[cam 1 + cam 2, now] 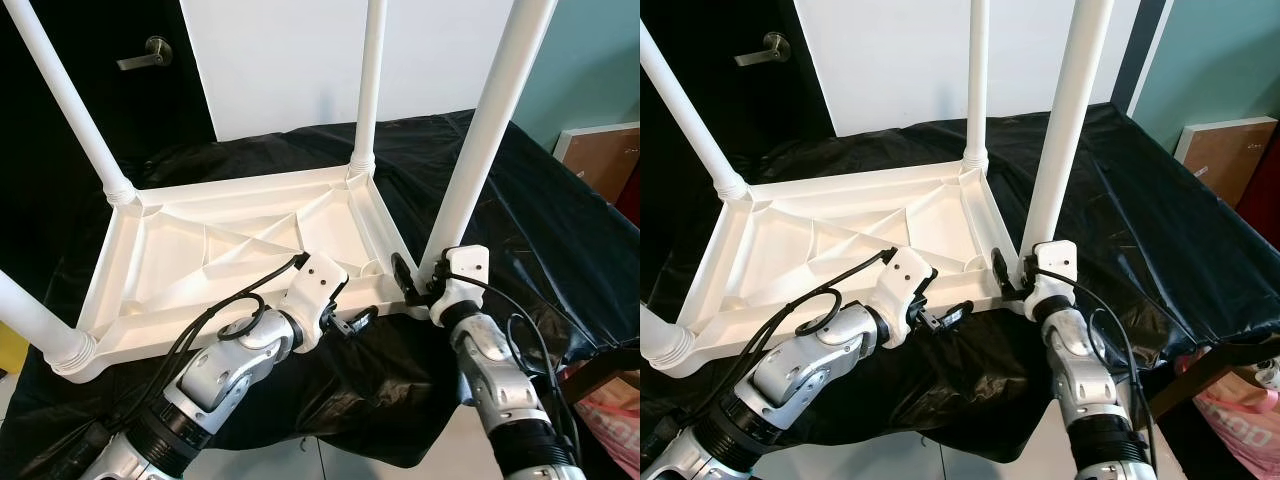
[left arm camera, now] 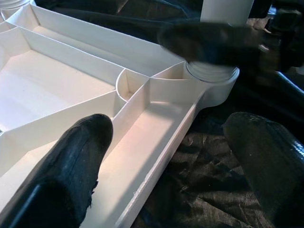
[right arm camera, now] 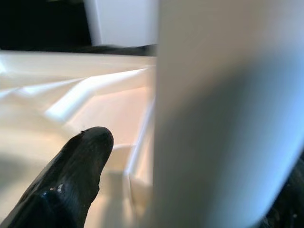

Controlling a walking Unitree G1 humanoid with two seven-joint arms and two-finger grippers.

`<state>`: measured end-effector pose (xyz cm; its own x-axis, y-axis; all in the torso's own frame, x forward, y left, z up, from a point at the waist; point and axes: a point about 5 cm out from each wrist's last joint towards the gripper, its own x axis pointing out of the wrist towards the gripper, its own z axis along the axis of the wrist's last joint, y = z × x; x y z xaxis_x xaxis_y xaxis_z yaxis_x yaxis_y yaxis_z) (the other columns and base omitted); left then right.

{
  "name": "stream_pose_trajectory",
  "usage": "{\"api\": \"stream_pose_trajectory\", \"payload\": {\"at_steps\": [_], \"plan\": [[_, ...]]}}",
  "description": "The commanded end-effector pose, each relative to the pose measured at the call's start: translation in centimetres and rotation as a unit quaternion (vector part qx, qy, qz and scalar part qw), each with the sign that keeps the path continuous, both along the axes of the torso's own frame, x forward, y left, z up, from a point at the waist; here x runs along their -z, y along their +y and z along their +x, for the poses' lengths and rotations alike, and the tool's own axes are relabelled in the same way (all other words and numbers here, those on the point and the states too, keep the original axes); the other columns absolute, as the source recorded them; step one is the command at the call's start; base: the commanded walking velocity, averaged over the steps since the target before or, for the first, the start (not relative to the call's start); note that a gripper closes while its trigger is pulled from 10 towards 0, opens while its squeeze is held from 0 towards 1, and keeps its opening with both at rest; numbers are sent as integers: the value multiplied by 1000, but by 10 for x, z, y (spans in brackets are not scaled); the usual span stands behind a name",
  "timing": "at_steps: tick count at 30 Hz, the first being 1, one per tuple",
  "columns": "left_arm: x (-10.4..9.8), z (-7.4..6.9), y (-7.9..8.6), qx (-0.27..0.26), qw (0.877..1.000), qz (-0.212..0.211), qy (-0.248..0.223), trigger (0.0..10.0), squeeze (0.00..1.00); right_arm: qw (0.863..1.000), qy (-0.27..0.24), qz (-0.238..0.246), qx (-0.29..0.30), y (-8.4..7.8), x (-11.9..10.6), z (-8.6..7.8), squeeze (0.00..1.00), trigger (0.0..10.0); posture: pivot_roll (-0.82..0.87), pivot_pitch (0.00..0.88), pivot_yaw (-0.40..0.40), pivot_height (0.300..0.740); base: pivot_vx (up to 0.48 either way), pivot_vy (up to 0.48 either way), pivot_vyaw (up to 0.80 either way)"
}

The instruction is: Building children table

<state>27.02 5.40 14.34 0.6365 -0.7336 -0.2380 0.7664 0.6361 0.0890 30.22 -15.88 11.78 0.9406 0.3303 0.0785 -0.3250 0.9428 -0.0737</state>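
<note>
A white plastic children's table (image 1: 230,250) lies upside down on a black cloth, its four legs pointing up. My right gripper (image 1: 415,280) is at the base of the near right leg (image 1: 480,150). In the right wrist view this leg (image 3: 218,118) stands between the fingers, with a gap showing beside one finger (image 3: 76,175), so the gripper is open. My left gripper (image 1: 945,318) is open and straddles the table's near rim (image 2: 156,156), one finger (image 2: 71,166) over the ribbed underside and the other (image 2: 270,161) over the cloth.
The black cloth (image 1: 520,200) drapes over the work surface and down its near edge. A dark door with a lever handle (image 1: 150,50) stands at the back left. At the right are a brown board (image 1: 600,150) and a pink bag (image 1: 610,420).
</note>
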Motion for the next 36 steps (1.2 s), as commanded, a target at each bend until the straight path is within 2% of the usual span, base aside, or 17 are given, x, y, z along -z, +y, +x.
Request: {"api": "stream_pose_trajectory", "payload": {"at_steps": [1,7,16,17,18,19,20,21,29,30,31,36], "plan": [[0,-8,-4,93,995,-6,25,10000,0,1000,7,4,-18,3,2,-1,0,10000,-149,0,30,740,0,0,0],[1,-8,-5,95,995,-6,25,10000,0,995,19,-41,-89,-7,3,2,0,10000,-151,0,31,740,0,0,0],[0,-8,-6,97,995,-5,25,10000,0,987,41,-85,-131,-19,5,15,0,10000,-145,0,28,740,0,0,0],[1,-8,-5,97,995,-5,25,10000,0,986,42,-89,-133,-20,4,16,0,4235,-141,0,26,740,0,0,0],[1,-8,-5,96,995,-5,25,10000,0,986,43,-90,-133,-22,4,17,0,1922,-138,0,24,740,0,0,0],[1,-9,-5,96,995,-5,25,10000,0,986,44,-91,-134,-22,4,18,0,1490,-138,0,24,740,0,0,0],[1,-9,-5,96,995,-4,25,10000,0,986,44,-91,-134,-23,4,18,0,1490,-138,0,24,740,0,0,0],[1,-9,-5,95,995,-5,25,10000,0,986,44,-90,-135,-23,4,18,0,0,-135,0,23,740,0,0,0],[1,-10,-5,96,995,-5,26,10000,0,985,47,-82,-142,-25,8,17,0,0,-132,0,22,740,0,0,0],[1,-11,-5,96,995,-4,26,10000,0,986,48,-79,-138,-25,10,17,0,3333,-132,0,21,740,0,0,0],[1,-11,-5,97,995,-4,26,10000,0,987,49,-77,-132,-25,11,17,0,10000,-132,0,21,740,0,0,0],[1,-11,-5,97,995,-3,26,10000,0,990,51,-68,-112,-25,13,15,0,10000,-132,0,21,740,0,0,0]]}}
